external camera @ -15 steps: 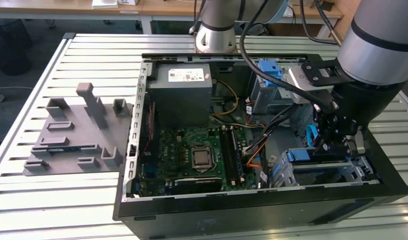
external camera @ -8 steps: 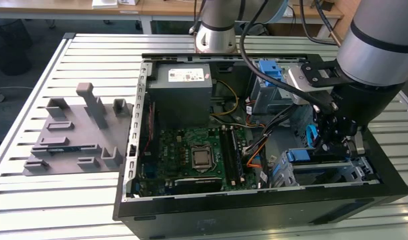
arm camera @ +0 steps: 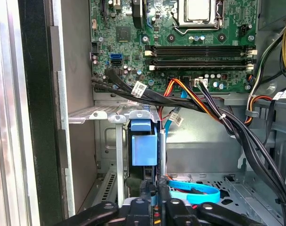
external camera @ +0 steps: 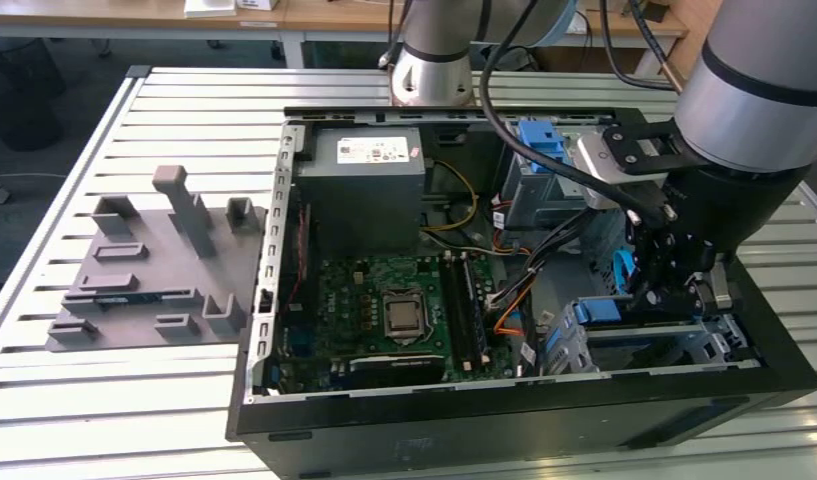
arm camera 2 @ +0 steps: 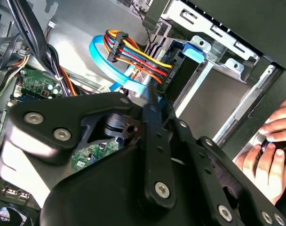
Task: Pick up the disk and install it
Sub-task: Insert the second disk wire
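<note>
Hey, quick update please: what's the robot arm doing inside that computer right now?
Gripper down in the drive cage. Disk on edge in the cage, at the gripper. Cables close by; person's hand by the case.

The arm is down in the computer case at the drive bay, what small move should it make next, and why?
Probably a short, slow push straight along the slot. In the first wrist view the disk stands edge-on in the metal bay, with the gripper at its near end; cables pass close, so go gently.
</note>
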